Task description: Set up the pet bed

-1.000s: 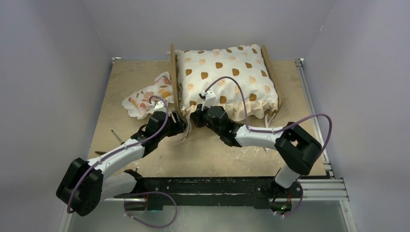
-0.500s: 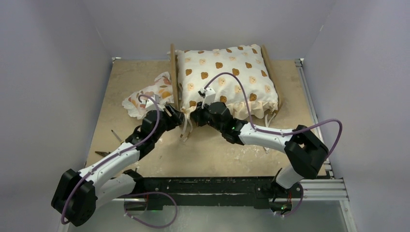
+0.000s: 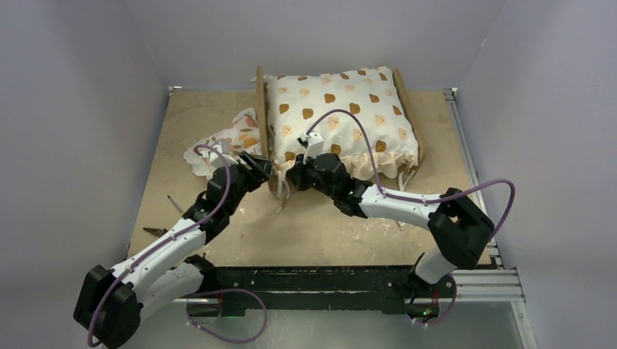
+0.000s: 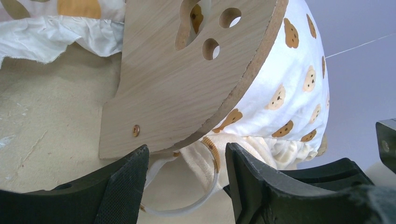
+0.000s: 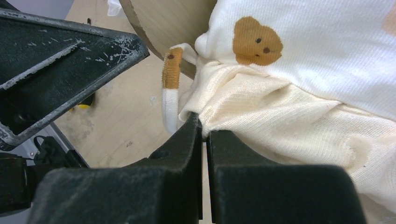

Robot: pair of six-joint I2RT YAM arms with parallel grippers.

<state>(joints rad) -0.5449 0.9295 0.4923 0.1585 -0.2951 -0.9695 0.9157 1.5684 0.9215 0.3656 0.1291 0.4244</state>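
Toward the upper centre of the overhead view, the pet bed [image 3: 260, 109] stands on the bench [image 3: 327, 225], its light-wood frame filled by a cream bear-print cushion [image 3: 342, 109]. A floral pillow [image 3: 218, 149] lies just left of the frame. Near the lower end of the frame's left-hand board, the left pincer [image 3: 260, 169] has its fingers apart. Its wrist view shows the headboard [image 4: 177, 88] (paw-print cutout and all) just above the gap, not gripped. The right pincer [image 3: 295, 174] sits just to the right, fingers pressed together, tips against the cushion's ruffle [image 5: 280, 121]; whether any cloth is pinched cannot be told. A white tie [image 5: 171, 98] with a brown end hangs just left of those tips.
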